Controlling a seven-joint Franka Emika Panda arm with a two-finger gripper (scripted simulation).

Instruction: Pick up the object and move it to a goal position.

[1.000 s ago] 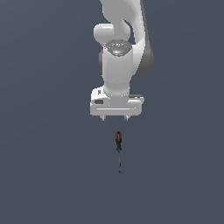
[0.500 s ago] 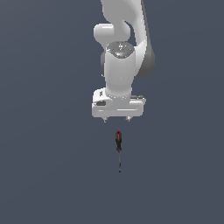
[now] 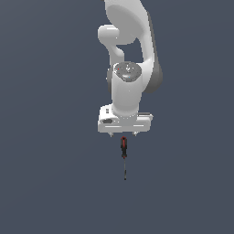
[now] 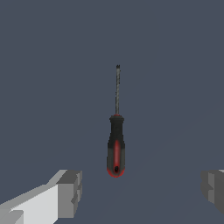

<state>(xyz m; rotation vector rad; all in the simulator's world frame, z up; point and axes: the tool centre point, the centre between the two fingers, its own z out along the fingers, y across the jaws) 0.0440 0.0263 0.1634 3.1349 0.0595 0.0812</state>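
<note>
- The gripper (image 4: 142,190) hangs with its jaws wide apart, nothing between them
- The screwdriver (image 3: 124,156) lies flat on the grey floor just beyond the fingertips (image 4: 70,192), seemingly untouched, its handle end nearest the gripper

A small screwdriver (image 4: 116,146) lies flat on a plain dark gray floor (image 4: 175,65). Its handle is black with a red stripe and a red end. A thin dark metal stick comes out of the handle. The gripper (image 4: 142,190) has two gray fingers (image 4: 70,192), spread far apart. The red end sits between them, not touching.
</note>
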